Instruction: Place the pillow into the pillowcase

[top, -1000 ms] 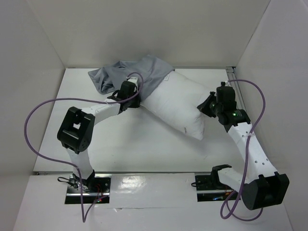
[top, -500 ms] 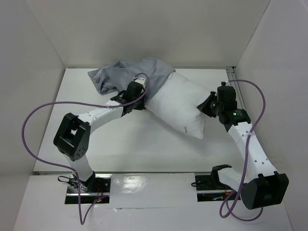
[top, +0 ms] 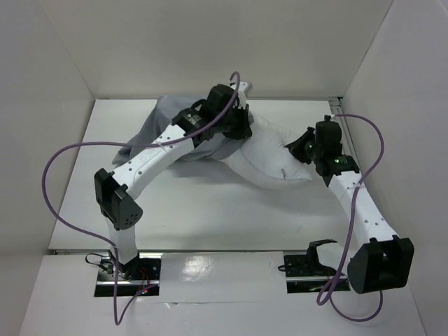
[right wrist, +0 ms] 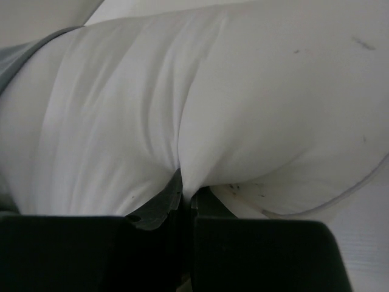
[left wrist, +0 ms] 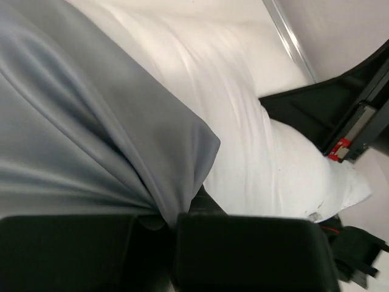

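Observation:
The white pillow (top: 269, 155) lies across the back of the table, its left end under the blue-grey pillowcase (top: 157, 126). My left gripper (top: 238, 126) is shut on the pillowcase's edge and holds it stretched over the pillow; in the left wrist view the grey cloth (left wrist: 103, 140) drapes over the white pillow (left wrist: 255, 152). My right gripper (top: 302, 148) is shut on a fold at the pillow's right end; the right wrist view shows white fabric (right wrist: 200, 121) pinched between the fingers (right wrist: 161, 204), and a grey strip of pillowcase (right wrist: 24, 55) at the far left.
White walls enclose the table on three sides. A metal rail (top: 334, 105) runs along the back right corner. Purple cables (top: 59, 164) loop from both arms over the table. My right arm's black gripper body (left wrist: 340, 115) shows in the left wrist view.
My left arm has swung up and right, dragging the pillowcase edge farther over the pillow. The pillow has bunched up between my grippers and shifted toward the back. My right gripper has kept its hold.

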Controlling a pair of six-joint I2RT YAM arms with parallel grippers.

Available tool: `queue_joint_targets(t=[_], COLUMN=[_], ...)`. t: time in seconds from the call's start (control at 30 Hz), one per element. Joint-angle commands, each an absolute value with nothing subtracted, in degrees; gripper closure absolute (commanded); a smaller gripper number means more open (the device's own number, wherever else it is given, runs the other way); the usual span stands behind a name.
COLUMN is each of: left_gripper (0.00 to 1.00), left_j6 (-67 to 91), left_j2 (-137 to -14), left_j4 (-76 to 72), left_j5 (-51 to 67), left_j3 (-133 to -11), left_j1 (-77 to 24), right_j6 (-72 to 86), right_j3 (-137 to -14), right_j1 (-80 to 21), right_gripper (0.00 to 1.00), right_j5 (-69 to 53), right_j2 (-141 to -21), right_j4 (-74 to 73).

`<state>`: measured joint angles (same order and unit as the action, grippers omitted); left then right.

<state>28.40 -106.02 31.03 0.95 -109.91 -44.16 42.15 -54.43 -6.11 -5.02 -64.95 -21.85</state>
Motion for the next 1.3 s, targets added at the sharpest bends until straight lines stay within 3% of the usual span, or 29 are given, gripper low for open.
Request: queue_joint_targets(t=[0.0, 0.13, 0.43, 0.67, 0.87, 0.9, 0.93, 0.97, 1.0, 1.03, 1.13, 1.2, 1.27], left_gripper=[1.00, 1.00, 1.00, 1.00, 1.00, 0.98, 0.79, 0.58, 0.24, 0.15, 0.06, 0.10, 0.22], left_j6=[30.33, 28.83, 34.27, 35.60, 29.98, 27.88, 26.56, 25.76, 24.01, 23.39, 22.33, 22.32, 22.32], left_j2=[-104.33, -99.35, -82.80, -87.96, -102.34, -105.70, -109.21, -112.82, -118.94, -120.66, -115.71, -109.02, -101.82], left_j4=[27.64, 38.29, 55.53, 66.26, 57.24, 56.17, 55.12, 55.11, 55.11, 55.72, 50.67, 45.47, 42.11], left_j5=[13.54, 11.88, 1.85, 0.79, 7.11, 5.81, 3.19, -3.36, -4.82, -5.53, -4.75, -8.85, -11.76], left_j3=[-122.92, -127.97, -122.95, -131.38, -129.90, -131.29, -136.01, -139.71, -143.31, -146.13, -146.19, -135.13, -129.75], left_j1=[-43.42, -44.03, -54.84, -54.85, -40.19, -36.42, -35.08, -33.85, -32.62, -30.87, -28.92, -28.92, -28.30], right_j6=[41.76, 35.79, 25.32, 25.31, 30.05, 30.58, 30.59, 31.11, 32.24, 32.26, 33.05, 33.05, 33.05], right_j3=[-59.39, -64.15, -66.35, -70.04, -68.39, -68.38, -67.77, -69.24, -70.30, -72.05, -79.26, -82.60, -83.14], right_j1=[-8.53, -8.53, -8.53, -8.53, -8.00, -8.00, -7.30, -6.51, -4.50, -3.18, 1.22, 3.50, 6.23], right_gripper=[1.00, 1.00, 1.00, 1.00, 0.99, 0.87, 0.68, 0.35, 0.29, 0.25, 0.14, 0.10, 0.07], right_j5=[-14.50, -13.89, -17.92, -20.21, -17.58, -16.88, -17.57, -17.58, -16.71, -14.44, -10.03, -9.32, -8.79], right_j2=[-62.85, -58.90, -49.04, -47.72, -57.46, -62.09, -64.66, -67.21, -69.76, -73.96, -78.30, -78.31, -76.92], right_j4=[-18.87, -29.33, -54.72, -64.16, -56.89, -53.39, -45.61, -42.31, -39.06, -36.94, -34.63, -33.32, -32.44])
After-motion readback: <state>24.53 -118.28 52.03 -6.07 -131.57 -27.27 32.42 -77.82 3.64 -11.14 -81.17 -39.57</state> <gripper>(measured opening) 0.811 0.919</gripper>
